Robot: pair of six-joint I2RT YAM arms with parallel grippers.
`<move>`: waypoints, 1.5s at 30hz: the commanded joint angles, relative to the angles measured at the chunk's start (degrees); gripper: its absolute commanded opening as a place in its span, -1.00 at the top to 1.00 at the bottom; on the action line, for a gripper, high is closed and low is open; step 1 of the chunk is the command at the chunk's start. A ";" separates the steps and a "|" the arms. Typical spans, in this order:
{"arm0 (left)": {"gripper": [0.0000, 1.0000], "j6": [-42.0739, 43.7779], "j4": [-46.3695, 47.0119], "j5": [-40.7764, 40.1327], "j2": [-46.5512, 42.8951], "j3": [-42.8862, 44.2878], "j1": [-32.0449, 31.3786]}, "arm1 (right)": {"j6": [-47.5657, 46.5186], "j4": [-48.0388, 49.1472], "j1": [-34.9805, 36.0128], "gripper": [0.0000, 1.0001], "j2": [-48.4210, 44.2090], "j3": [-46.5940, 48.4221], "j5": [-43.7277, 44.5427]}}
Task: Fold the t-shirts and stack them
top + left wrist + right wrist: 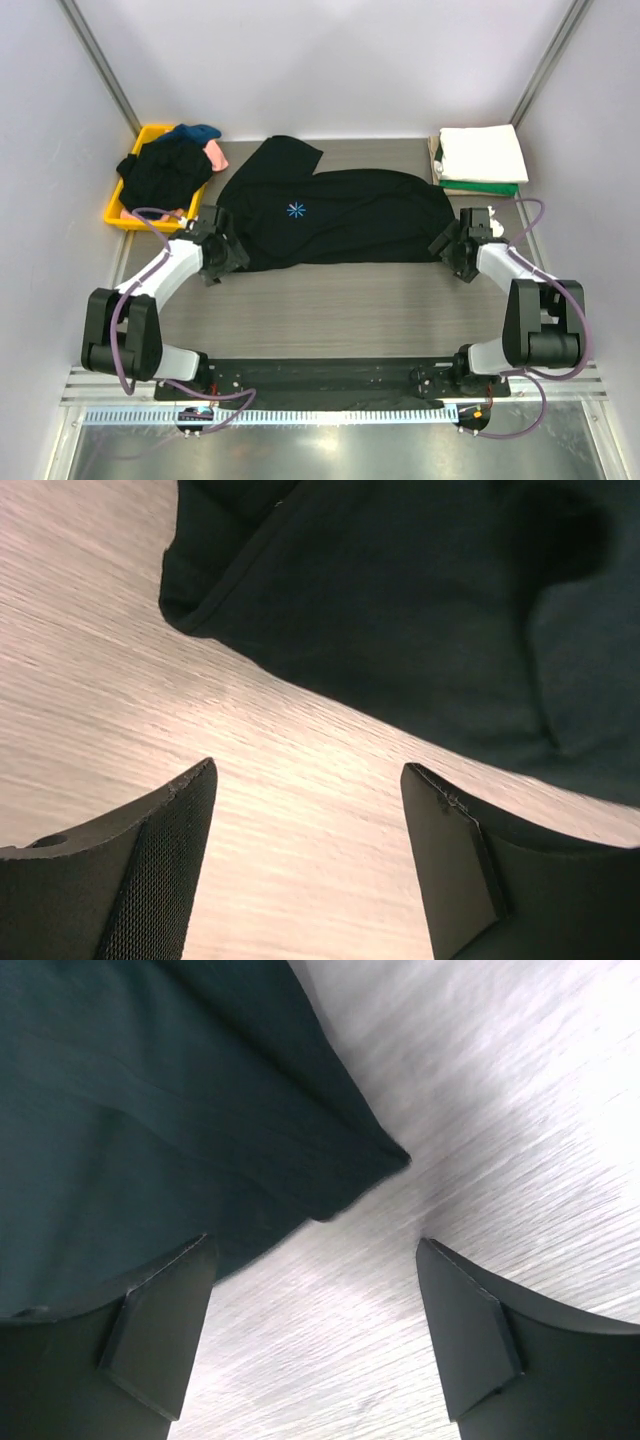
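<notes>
A large black t-shirt (340, 215) with a light-blue starburst mark (295, 210) lies spread across the middle of the table. My left gripper (222, 258) is open and empty at the shirt's near left edge; in the left wrist view the black cloth (400, 600) lies just beyond the fingertips (190, 810), apart from them. My right gripper (447, 250) is open and empty at the shirt's near right corner (385, 1160). A folded stack with a white shirt (482, 152) over a green one (480, 187) sits at the back right.
A yellow tray (120, 212) at the back left holds unfolded shirts: black (165, 170), blue (195, 131) and pink (215, 155). Bare grey wood table (330, 310) runs between the shirt and the arm bases. Walls close in on both sides.
</notes>
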 commanded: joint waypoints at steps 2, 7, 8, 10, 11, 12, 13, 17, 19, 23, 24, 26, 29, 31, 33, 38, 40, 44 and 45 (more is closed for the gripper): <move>-0.50 -3.08 10.22 -0.58 1.50 -1.90 0.81 | -1.21 5.69 -0.57 -0.68 1.82 -0.45 -2.88; -0.49 -3.87 12.86 -2.24 3.52 -3.22 1.60 | -1.39 8.50 -1.28 -0.58 4.45 -0.37 -2.35; -0.49 -4.04 13.91 -2.33 4.14 -3.48 1.69 | -1.56 8.76 -1.80 -0.50 4.89 -0.11 -2.61; -0.49 -4.66 14.62 -3.12 4.93 -3.57 1.78 | -1.74 9.38 -2.16 -0.41 6.30 0.34 -3.40; -0.49 -4.83 15.41 -3.47 5.98 -3.48 1.86 | -1.82 9.64 -2.33 -0.32 6.65 0.42 -3.49; -0.48 -5.10 15.50 -4.26 6.77 -3.40 1.78 | -1.83 10.25 -2.42 -0.28 6.92 0.51 -3.58; -0.48 -5.36 15.85 -5.05 7.30 -3.48 1.78 | -1.83 10.52 -2.42 -0.22 7.18 0.51 -3.41; -0.13 -5.63 18.14 -8.21 11.60 -2.26 1.95 | -2.70 10.70 -3.04 0.53 9.11 1.39 -2.27; 0.27 -5.10 18.67 -8.75 14.24 -0.86 2.04 | -3.23 10.44 -3.83 0.73 10.08 2.79 -2.26; 1.00 -2.90 13.96 -7.34 14.52 9.66 2.83 | -3.85 5.00 -4.44 0.98 10.18 9.46 -1.31; 0.99 -2.55 12.36 -7.61 13.38 12.31 2.92 | -3.76 1.85 -4.44 0.97 8.60 13.57 -1.21; 0.99 -2.73 6.14 -7.78 9.87 17.76 3.18 | -4.28 -0.71 -4.44 0.98 6.05 18.33 -1.47; 0.99 -2.99 -1.44 -8.57 3.81 29.28 4.41 | -4.90 -6.86 -6.28 0.98 -0.10 27.56 1.42; 1.00 -3.25 -4.34 -9.54 -1.27 31.50 5.64 | -4.46 -8.19 -9.26 0.98 -4.31 27.41 -2.86; 1.00 -3.08 -5.67 -10.33 -4.02 30.10 5.82 | -3.85 -8.81 -11.82 0.98 -5.82 22.09 -7.42; 0.99 -5.18 -5.16 -6.74 -12.54 10.35 7.31 | -3.05 -4.42 -15.16 0.97 -8.02 6.95 -11.05; 1.00 -6.33 -4.28 -6.20 -18.25 4.28 7.49 | -3.75 -3.72 -17.97 0.98 -8.55 2.11 -11.58; 0.99 -8.43 -4.53 -5.50 -25.64 -8.38 7.75 | -4.46 -3.80 -20.88 0.98 -13.19 -3.78 -13.42; 1.00 -8.70 -4.71 -5.32 -26.78 -9.71 7.75 | -4.38 -4.76 -20.97 0.98 -14.34 -4.32 -13.60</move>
